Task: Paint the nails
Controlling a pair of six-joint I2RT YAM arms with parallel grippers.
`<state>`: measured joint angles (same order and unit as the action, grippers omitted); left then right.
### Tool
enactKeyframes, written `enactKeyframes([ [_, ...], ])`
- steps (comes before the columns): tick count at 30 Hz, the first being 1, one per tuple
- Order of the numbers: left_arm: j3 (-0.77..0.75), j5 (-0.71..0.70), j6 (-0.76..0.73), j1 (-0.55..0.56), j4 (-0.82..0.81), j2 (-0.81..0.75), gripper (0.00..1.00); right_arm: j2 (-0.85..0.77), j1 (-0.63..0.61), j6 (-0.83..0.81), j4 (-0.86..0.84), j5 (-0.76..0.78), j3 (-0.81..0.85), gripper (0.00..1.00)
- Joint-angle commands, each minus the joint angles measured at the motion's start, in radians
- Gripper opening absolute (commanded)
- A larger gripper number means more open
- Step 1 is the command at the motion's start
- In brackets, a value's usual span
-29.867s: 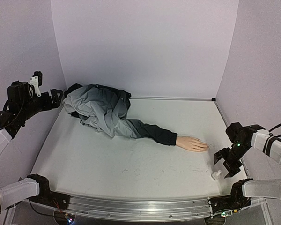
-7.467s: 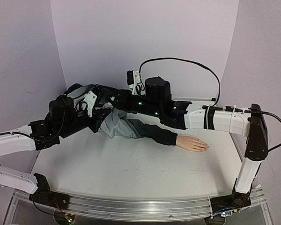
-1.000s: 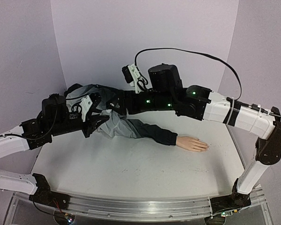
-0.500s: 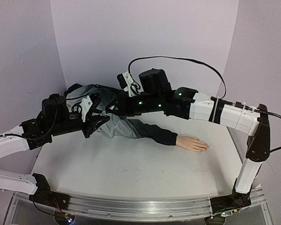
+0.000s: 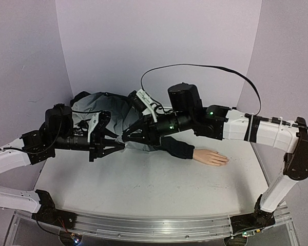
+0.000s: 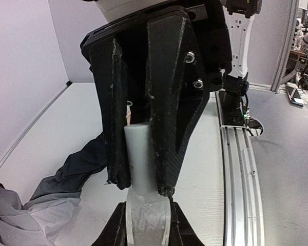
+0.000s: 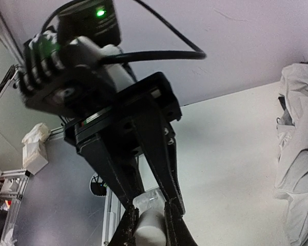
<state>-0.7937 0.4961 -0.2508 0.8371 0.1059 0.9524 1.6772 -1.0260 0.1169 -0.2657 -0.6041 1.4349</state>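
A small bottle hangs in the air between my two grippers, over the dark sleeve [image 5: 172,145]. My left gripper [image 6: 146,206] is shut on its clear body [image 6: 146,223]. From the opposite side my right gripper [image 7: 150,209] is shut on its white cap [image 7: 151,229]. Seen from the top, the left gripper [image 5: 118,146] and right gripper [image 5: 128,138] meet tip to tip, and the bottle is hidden between them. The pale mannequin hand [image 5: 209,156] lies flat on the table to the right, well away from both grippers. Its nails [image 5: 225,160] are too small to make out.
A crumpled grey jacket [image 5: 105,110] is piled at the back left, behind both arms. The aluminium rail [image 5: 154,227] runs along the table's near edge. The purple walls close in at the back and on both sides.
My right gripper has dropped towards the left gripper, still shut on the bottle's cap. The left gripper has swung its fingers forward to the right, now holding the bottle too.
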Motion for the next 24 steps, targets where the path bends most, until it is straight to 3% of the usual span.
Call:
enactKeyframes([
  [1, -0.048, 0.105, 0.026, -0.006, -0.112, 0.011, 0.0, -0.022, -0.033, -0.125, -0.019, -0.048, -0.009, 0.0],
  [4, -0.054, 0.034, 0.028, -0.007, -0.112, 0.019, 0.0, -0.01, -0.04, -0.07, -0.018, -0.004, 0.004, 0.03],
  [5, -0.054, -0.004, 0.03, -0.006, -0.112, 0.019, 0.0, -0.015, -0.04, -0.056, -0.017, 0.045, 0.004, 0.22],
  [6, -0.052, -0.05, 0.03, -0.006, -0.112, 0.019, 0.0, -0.023, -0.039, -0.036, -0.015, 0.108, -0.001, 0.49],
  [8, -0.047, -0.143, 0.024, -0.006, -0.112, 0.019, 0.0, -0.05, -0.037, 0.03, -0.006, 0.278, -0.005, 0.79],
  [9, -0.047, -0.201, 0.013, -0.006, -0.112, 0.019, 0.0, -0.063, -0.03, 0.074, 0.008, 0.355, -0.004, 0.9],
  [15, -0.045, -0.338, -0.017, -0.006, -0.112, 0.016, 0.0, -0.094, 0.035, 0.384, 0.027, 0.416, -0.006, 0.92],
  [17, -0.048, -0.352, -0.016, -0.006, -0.112, 0.017, 0.0, -0.081, 0.036, 0.442, 0.025, 0.394, 0.01, 0.88],
  [21, -0.047, -0.355, -0.019, -0.006, -0.112, 0.012, 0.0, -0.024, 0.034, 0.484, -0.015, 0.278, 0.062, 0.69],
  [24, -0.045, -0.357, -0.021, -0.006, -0.112, 0.005, 0.0, 0.003, 0.028, 0.489, -0.046, 0.259, 0.083, 0.64],
])
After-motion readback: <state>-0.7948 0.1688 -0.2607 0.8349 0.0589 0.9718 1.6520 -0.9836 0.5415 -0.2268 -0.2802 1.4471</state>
